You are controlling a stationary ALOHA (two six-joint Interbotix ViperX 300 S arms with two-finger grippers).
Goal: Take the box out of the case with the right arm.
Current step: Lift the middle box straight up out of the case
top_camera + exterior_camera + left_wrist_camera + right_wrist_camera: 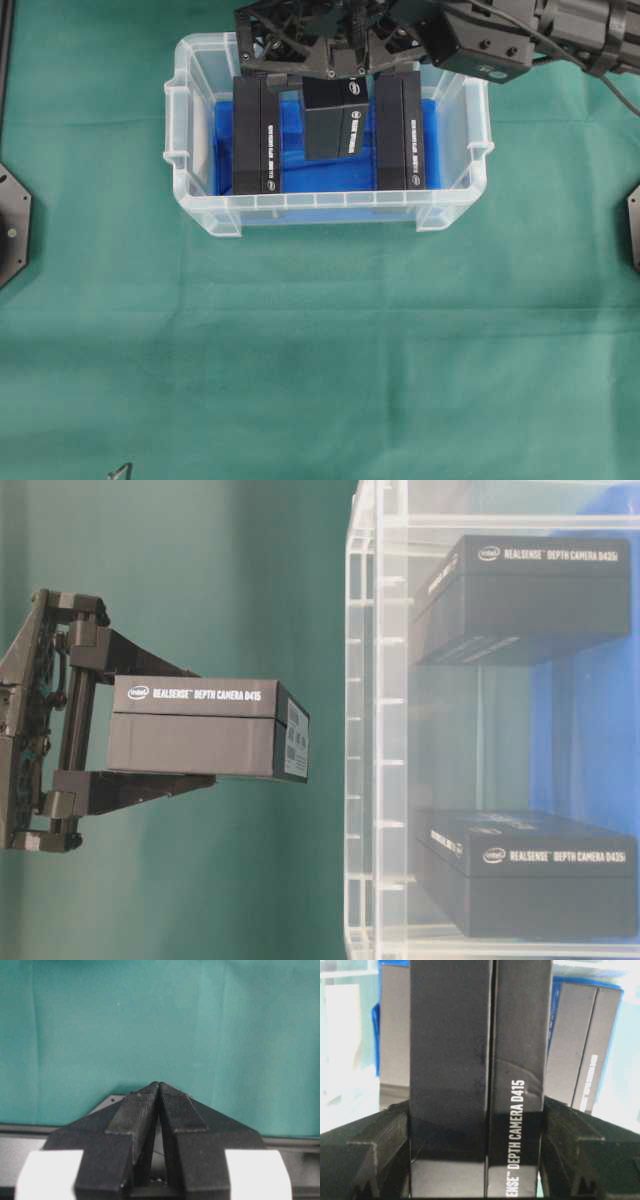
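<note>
Right lattice claw [135, 745] pinching matte rectangular box [205, 728], clear ribbed case [455, 205], left claw [159, 1091] pressed together

**Right gripper clamped, left gripper closed**

The right arm [520, 35] reaches in from the upper right of the overhead view, its lattice right gripper [335, 68] pointing down, fingers [135, 790] pressed on both sides of a black box. The left gripper [159, 1091] has its fingertips meeting, nothing between them
</note>
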